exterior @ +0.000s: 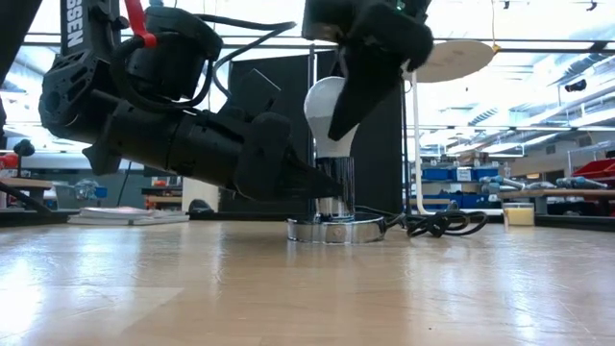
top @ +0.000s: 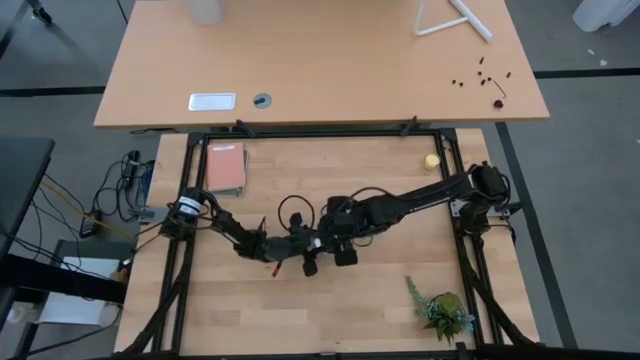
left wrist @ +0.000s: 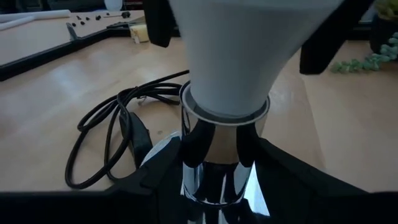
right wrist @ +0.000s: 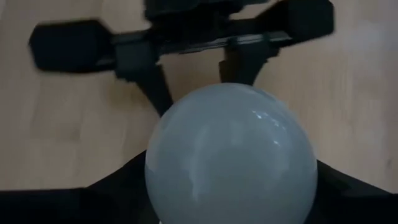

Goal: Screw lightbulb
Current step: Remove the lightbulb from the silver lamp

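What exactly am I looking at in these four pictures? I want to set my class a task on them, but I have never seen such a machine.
It is a robot with two dark arms at a wooden table, each ending in a two-finger gripper. One picture looks down from above, one looks level across the tabletop, and two come from cameras on the wrists. The left gripper clamps the shiny socket, which has a black cord. The right gripper reaches down from above around the white lightbulb standing in that socket. A small plant, a book and a yellow candle also lie there.
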Robot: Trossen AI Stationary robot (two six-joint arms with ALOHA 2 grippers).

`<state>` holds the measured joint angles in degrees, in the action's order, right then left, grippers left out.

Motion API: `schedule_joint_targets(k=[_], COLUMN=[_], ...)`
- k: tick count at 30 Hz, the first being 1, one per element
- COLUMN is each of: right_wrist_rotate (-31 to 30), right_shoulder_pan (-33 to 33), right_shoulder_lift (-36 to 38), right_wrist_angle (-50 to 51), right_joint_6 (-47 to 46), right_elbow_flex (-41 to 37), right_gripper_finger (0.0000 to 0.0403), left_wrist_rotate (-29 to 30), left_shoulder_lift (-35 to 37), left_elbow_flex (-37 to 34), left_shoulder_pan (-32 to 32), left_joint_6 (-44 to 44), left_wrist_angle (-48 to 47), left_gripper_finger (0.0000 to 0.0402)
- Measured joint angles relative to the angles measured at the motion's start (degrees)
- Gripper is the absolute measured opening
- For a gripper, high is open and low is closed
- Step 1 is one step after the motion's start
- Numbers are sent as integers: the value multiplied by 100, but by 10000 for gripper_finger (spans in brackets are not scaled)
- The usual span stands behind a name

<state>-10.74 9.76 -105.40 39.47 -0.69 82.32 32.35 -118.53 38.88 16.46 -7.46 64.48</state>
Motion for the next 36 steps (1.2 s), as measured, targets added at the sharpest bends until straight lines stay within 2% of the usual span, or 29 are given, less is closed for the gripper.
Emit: schedule_joint_targets(k=[10, 17, 24, 29, 31, 36], right_wrist_rotate=[515, 565, 464, 532, 549, 592], right_shoulder_pan=[-341, -393, -402, -399, -396, -337], right_shoulder_lift=[255, 255, 255, 255, 255, 259], right_wrist_angle=[212, 343, 263, 297, 299, 287], right_joint_6=[3164, 4540, 4573, 4224, 4121, 3740], right_elbow_flex=[-14, -12, 5, 7, 7, 7], right_gripper_finger=[262, 263, 268, 267, 269, 272], left_wrist_rotate=[82, -149, -191, 45, 387, 1845], left_shoulder_lift=[2, -20, -21, 9, 65, 262], left_elbow_flex=[-19, -21, -16, -14, -14, -10], left_shoulder_pan=[-12, 8, 16, 73, 173, 530], left_joint_6=[110, 112, 240, 471, 642, 1073], left_wrist_angle=[-96, -110, -71, -24, 0, 52], left_gripper_finger=[187, 187, 187, 187, 188, 188])
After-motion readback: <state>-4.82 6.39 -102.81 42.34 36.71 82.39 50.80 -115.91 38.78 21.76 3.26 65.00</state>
